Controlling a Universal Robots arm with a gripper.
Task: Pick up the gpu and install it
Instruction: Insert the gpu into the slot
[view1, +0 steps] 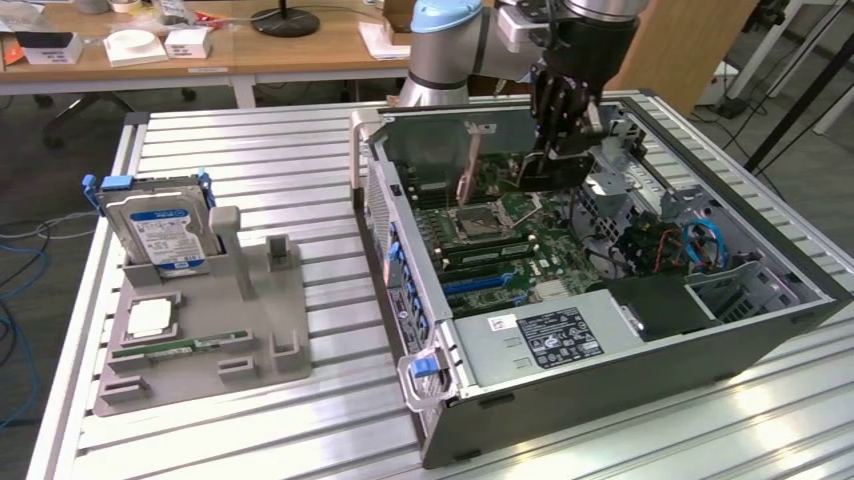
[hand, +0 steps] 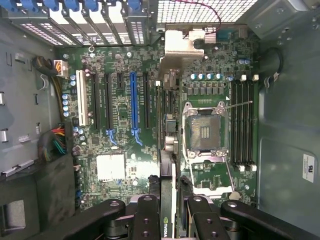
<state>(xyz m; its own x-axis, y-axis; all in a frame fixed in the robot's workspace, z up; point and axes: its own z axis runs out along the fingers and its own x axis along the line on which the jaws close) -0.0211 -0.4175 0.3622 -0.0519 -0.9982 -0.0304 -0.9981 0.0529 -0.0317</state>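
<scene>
We risk jamming the gpu against the motherboard if its edge sits off the slot as we press down. Our gripper is partly closed on the card, which hangs edge-down between the fingers inside the open computer case.

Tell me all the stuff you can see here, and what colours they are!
gpu: one, black, held edge-down over the motherboard inside the case.
computer case: one, dark grey, open, on the slatted table.
motherboard: one, green, inside the case.
blue slot: one, blue, on the motherboard.
hard drive: one, silver with blue-white label, upright in the grey holder.
grey holder: one, grey, at the exterior view's left.
memory stick: one, green, lying in the holder.
slatted table: one, silver.
gripper: one, black, closed on the gpu.
</scene>
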